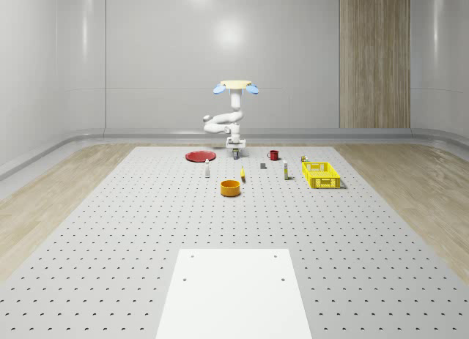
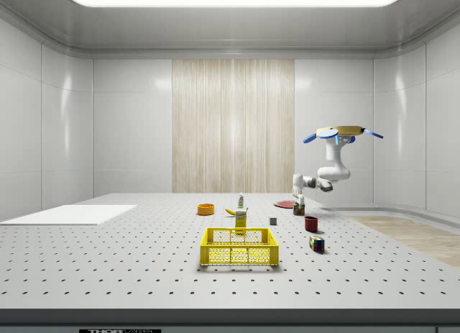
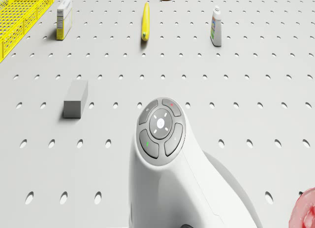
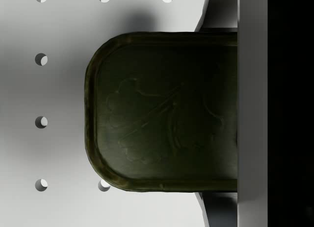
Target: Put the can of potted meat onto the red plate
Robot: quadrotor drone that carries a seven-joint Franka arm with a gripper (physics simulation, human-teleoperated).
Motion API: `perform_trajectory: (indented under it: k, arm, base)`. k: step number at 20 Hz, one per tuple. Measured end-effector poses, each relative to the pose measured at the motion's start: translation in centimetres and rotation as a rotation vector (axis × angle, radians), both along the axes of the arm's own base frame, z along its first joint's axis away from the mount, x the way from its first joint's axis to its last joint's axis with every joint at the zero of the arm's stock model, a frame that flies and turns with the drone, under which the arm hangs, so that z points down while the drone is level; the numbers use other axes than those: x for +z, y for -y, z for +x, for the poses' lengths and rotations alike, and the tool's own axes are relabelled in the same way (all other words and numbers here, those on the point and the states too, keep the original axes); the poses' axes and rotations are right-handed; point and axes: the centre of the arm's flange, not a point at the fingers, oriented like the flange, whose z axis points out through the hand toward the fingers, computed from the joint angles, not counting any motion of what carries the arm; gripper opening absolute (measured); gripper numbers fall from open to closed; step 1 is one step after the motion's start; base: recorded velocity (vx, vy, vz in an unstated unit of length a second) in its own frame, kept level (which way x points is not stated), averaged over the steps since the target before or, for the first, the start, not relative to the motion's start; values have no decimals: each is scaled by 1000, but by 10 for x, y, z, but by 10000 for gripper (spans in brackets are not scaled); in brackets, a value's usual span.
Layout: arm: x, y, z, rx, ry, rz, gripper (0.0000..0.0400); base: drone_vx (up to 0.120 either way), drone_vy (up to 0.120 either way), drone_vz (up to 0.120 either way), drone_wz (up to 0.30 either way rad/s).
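The gripper point(image 1: 235, 150) hangs low at the far end of the perforated table point(image 1: 132, 236), under the hovering drone point(image 1: 236, 86). It appears clamped on the can of potted meat point(image 4: 162, 109), though the fingers are mostly hidden. The can sits just right of the red plate point(image 1: 199, 157) in the whole-scene view. It looks rigid, smooth and fairly dense, so flat sides suit gripping. Pale walls enclose the room.
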Motion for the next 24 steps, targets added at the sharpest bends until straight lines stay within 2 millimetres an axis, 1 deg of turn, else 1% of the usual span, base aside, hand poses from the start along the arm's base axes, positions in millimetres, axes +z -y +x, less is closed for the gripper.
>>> perform_trajectory:
  k: [3,7,11,24]
  arm:
    - [-12,0,0,1,0,-1,287]
    - [-22,0,0,1,0,-2,286]
    - [-27,0,0,2,0,-2,286]
    - [-30,0,0,1,0,-2,286]
  base:
    - [0,0,107,0]
    - [0,-120,120,0]
    - [0,-120,120,0]
    - [0,-120,0,0]
